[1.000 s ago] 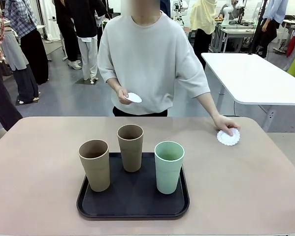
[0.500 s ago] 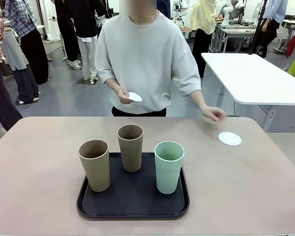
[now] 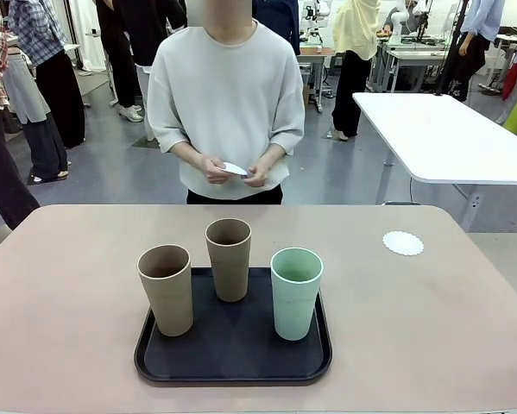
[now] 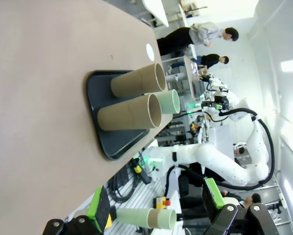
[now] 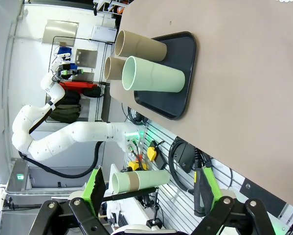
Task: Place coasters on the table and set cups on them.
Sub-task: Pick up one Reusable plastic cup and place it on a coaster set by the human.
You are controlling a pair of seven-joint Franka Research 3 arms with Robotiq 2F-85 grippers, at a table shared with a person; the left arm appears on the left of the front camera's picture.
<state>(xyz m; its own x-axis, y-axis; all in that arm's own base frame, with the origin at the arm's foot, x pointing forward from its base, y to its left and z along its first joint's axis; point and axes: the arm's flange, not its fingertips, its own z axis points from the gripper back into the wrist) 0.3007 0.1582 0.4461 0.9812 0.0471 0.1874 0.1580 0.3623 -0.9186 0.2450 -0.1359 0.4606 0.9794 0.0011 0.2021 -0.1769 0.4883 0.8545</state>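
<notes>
Firstly, table: wide beige-pink matte tabletop (image 3: 431,328) with rounded corners, bearing the items below
Tray: large black rectangular tray (image 3: 241,349) with rounded corners, lay flat near the robot's edge of the table, about midway across
Tan cup: tall tapered tan-beige matte tumbler (image 3: 166,289), handleless, stood upright on the tray's left part, base directly on the tray
Brown cup: tall tapered darker brown matte tumbler (image 3: 229,259), stood upright toward the tray's far edge, just beside the tan cup and apart from it
Green cup: tall tapered pale mint green matte tumbler (image 3: 296,293), stood upright on the tray's right part, base directly on the tray
Placed coaster: small round white scalloped doily disc (image 3: 402,242), lay flat on the table at the far right, well apart from the tray, its top bare
Held coaster: thin white round disc (image 3: 235,169), was pinched between the person's hands (image 3: 258,175) beyond the far edge; whether one disc or more could not be told
Person: stood at the far side in a pale grey top, hands together at waist height
Left gripper: black two-finger left gripper (image 4: 153,196) with green pads, jaws stood wide apart, nothing gripped, well apart from the tray
Right gripper: black two-finger right gripper (image 5: 150,188) with green pads, jaws stood wide apart, nothing gripped, well apart from the tray
</notes>
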